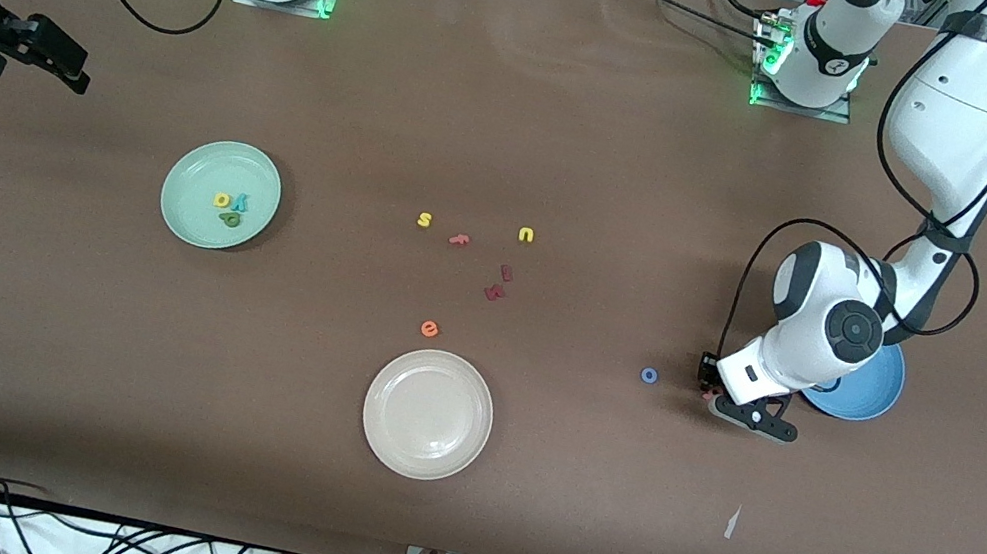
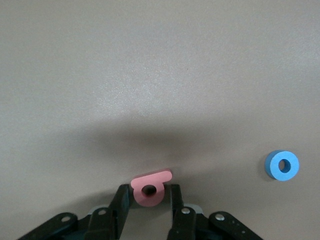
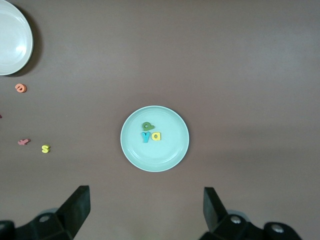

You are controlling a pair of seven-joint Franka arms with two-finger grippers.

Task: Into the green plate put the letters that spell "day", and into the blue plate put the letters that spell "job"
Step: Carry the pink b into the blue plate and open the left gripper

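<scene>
The pale green plate holds the yellow "a", teal "y" and dark green "d". The left arm partly covers the blue plate at its end of the table. Beside that plate my left gripper is down at the table, straddling the flat salmon "b". One finger touches it and a slim gap shows at the other. The blue "o" lies close by. My right gripper waits high up, open and empty.
A beige-white plate lies near the front camera at mid-table. Loose letters lie in the middle: yellow "s", yellow "u", salmon "f", orange "e" and two dark red pieces. A white scrap lies nearer the camera.
</scene>
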